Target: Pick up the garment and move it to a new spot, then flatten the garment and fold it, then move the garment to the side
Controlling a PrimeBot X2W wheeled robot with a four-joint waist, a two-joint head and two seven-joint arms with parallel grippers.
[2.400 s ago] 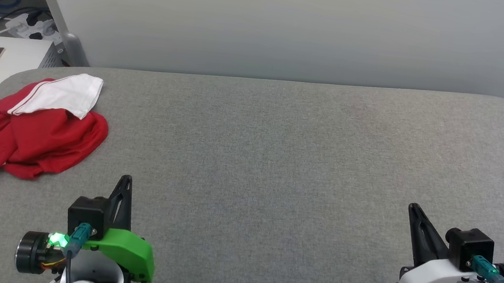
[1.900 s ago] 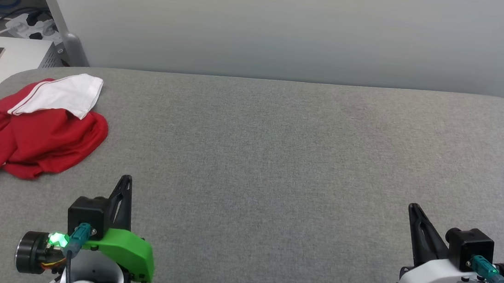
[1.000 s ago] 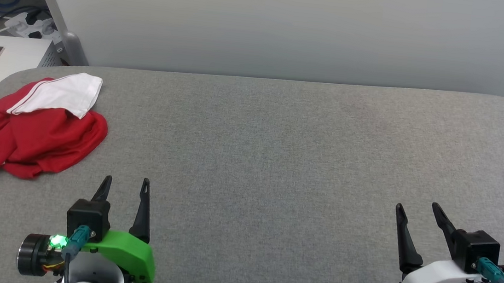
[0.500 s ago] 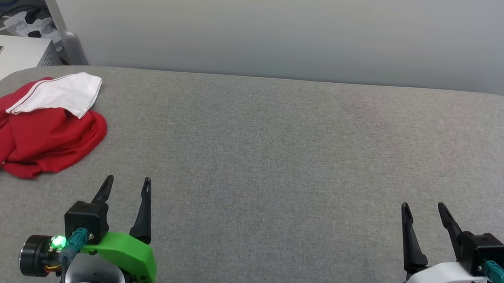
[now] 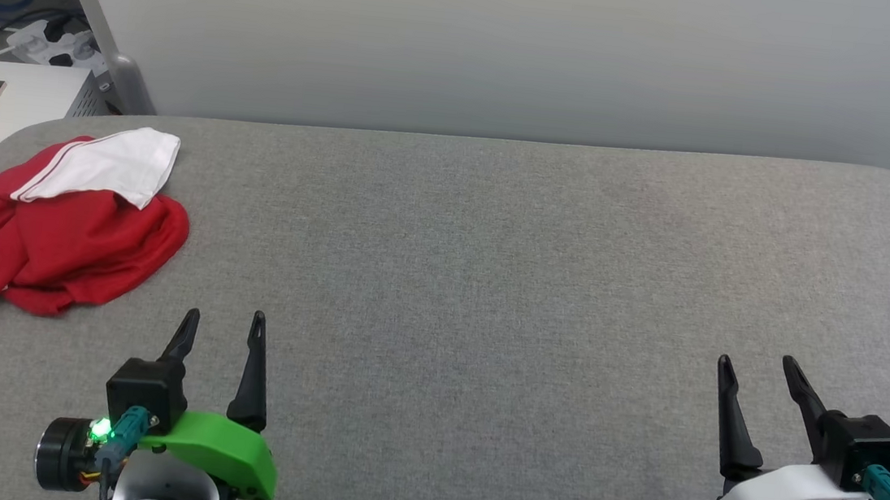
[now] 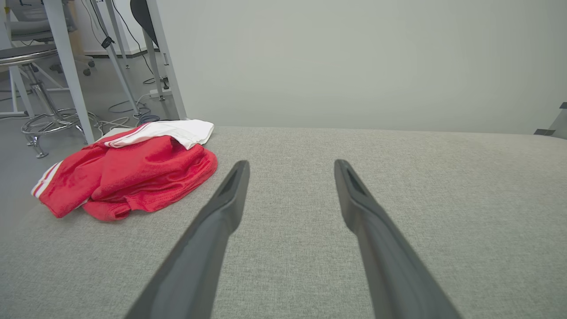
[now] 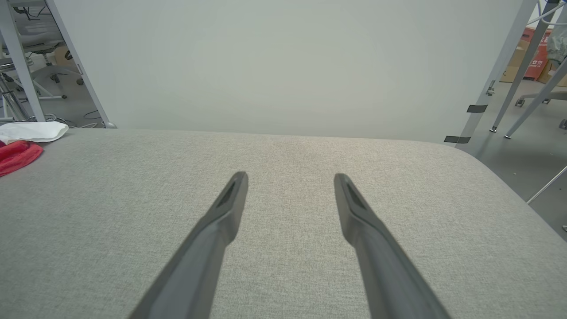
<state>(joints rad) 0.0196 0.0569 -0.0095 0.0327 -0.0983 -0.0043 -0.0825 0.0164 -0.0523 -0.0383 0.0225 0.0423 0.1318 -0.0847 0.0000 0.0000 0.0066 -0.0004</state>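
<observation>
Now we hold left gripper and right gripper wide open, ready to grab the shirt bunched at the table's left edge.

I see the garment in strong red, white on its upper part, with thin red-and-white stripes at the edges. The table is grey with a fine woven speckle; the wall is pale grey. My left gripper has a green cover, my right gripper a white one. The fingers of both are black.
</observation>
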